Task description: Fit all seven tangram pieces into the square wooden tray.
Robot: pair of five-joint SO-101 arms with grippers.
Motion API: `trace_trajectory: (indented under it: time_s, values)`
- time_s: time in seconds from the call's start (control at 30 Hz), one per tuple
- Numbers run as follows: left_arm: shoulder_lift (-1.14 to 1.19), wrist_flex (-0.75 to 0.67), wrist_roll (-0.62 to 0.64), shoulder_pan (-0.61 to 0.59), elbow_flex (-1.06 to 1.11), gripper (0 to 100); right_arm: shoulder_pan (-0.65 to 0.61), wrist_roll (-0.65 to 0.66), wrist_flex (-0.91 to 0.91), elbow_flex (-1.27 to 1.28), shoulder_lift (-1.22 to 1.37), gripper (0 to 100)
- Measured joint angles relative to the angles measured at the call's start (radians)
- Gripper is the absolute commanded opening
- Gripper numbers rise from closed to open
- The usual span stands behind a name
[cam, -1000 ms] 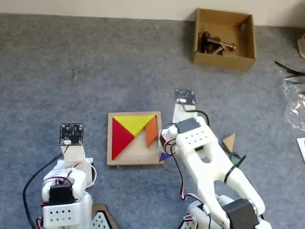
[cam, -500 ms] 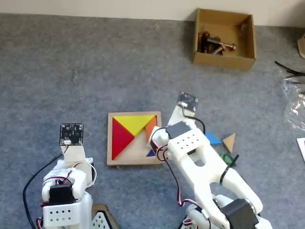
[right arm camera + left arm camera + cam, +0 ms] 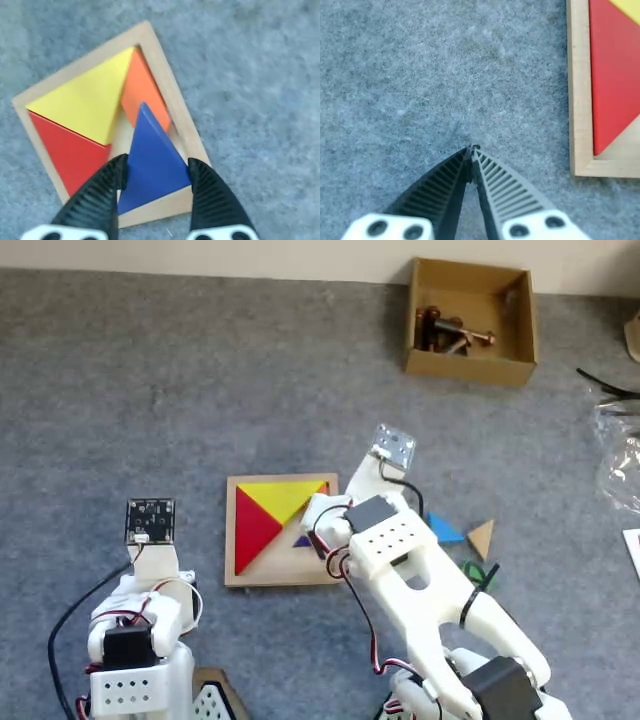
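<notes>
High view
Tray: the square wooden tray [image 3: 280, 580] lies on the grey table [image 3: 150, 390], just left of the frame's centre.
Pieces in tray: a red triangle [image 3: 252, 530] fills its left side and a yellow triangle [image 3: 280, 498] its top, edge to edge.
Right pincer: the right pincer [image 3: 312, 530] sits over the tray's right half, with a corner of the blue triangle [image 3: 301, 540] showing beneath it.
Loose pieces: a light blue triangle [image 3: 443, 530], a tan triangle [image 3: 482, 537] and a green piece [image 3: 470, 568] lie on the table right of that arm, apart from the tray.
Box: a cardboard box [image 3: 468, 370] stands at the upper right.

Left wrist view
Left pincer: the left pincer [image 3: 472, 148] has its fingertips pressed together, holding nothing, over bare table.
Tray: its rim [image 3: 577, 100] runs down the frame's right side, with the red triangle [image 3: 615, 75] inside.

Right wrist view
Right pincer: the right pincer [image 3: 156, 162] grips the blue triangle [image 3: 150, 155] by two edges, at a medium spread.
Blue triangle: held over the tray [image 3: 173, 87], its tip overlapping the orange piece [image 3: 142, 90]; whether it touches the tray floor cannot be told.
Others: the yellow triangle [image 3: 85, 107] and the red triangle [image 3: 70, 152] lie flat in the tray, left of the orange piece.
</notes>
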Motion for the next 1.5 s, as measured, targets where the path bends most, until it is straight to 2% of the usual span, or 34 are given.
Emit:
trace_trajectory:
  time_s: [0.4,0.6,0.93,1.5]
  values:
    - [0.000,0.000,0.000,0.000,0.000,0,0.000,0.000,-0.015,0.009,0.000,0.5]
    - [0.000,0.000,0.000,0.000,0.000,0,0.000,0.000,-0.126,0.118,0.000,0.6]
    - [0.000,0.000,0.000,0.000,0.000,0,-0.117,0.000,-0.143,0.138,0.000,0.6]
    - [0.000,0.000,0.000,0.000,0.000,0,-0.130,0.000,-0.146,0.173,-0.006,0.6]
